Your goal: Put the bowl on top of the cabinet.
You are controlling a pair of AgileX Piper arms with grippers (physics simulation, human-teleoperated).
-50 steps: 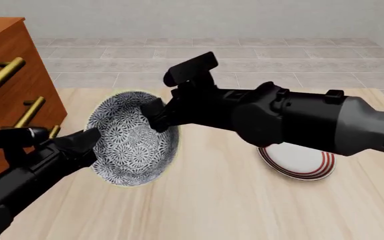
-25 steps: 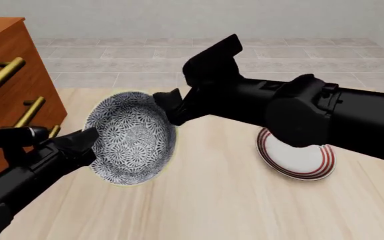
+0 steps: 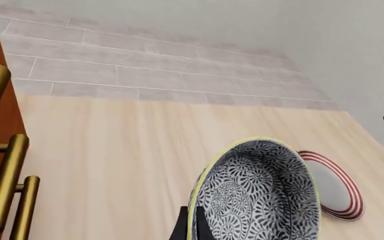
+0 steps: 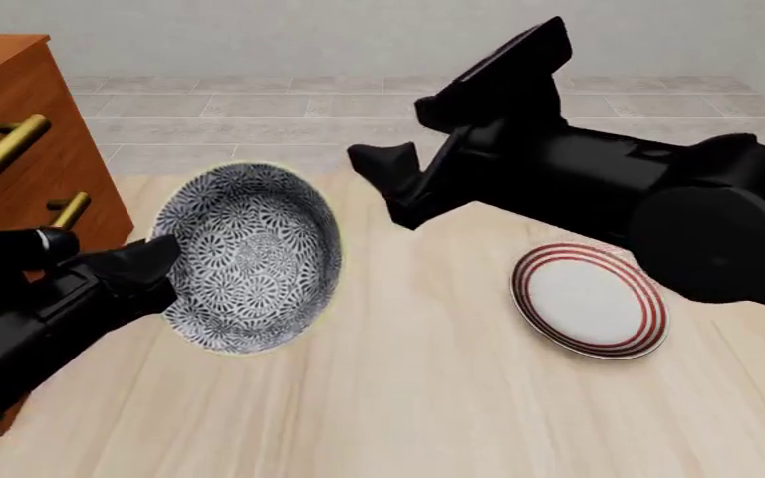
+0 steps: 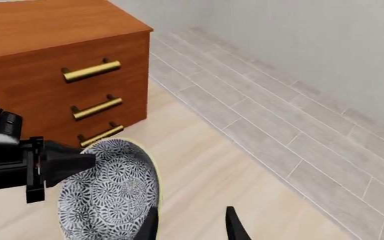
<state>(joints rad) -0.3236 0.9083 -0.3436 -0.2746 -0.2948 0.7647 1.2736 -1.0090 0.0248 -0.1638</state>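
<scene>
The navy-and-white patterned bowl hangs tilted on its side above the table, its opening facing the camera. My left gripper is shut on its left rim; in the left wrist view the bowl fills the lower middle, with one finger against its rim. My right gripper is open, up and to the right of the bowl and apart from it; its fingers hold nothing. The reddish-brown cabinet stands at the far left, also shown with its brass handles in the right wrist view.
A white plate with red rings lies on the wooden table at the right, under the right arm. The plate shows beyond the bowl in the left wrist view. The cabinet's handles stick out toward the left arm.
The right gripper has let go of the bowl's right rim and pulled back up and to the right. The bowl stays in the left gripper and has shifted slightly left.
</scene>
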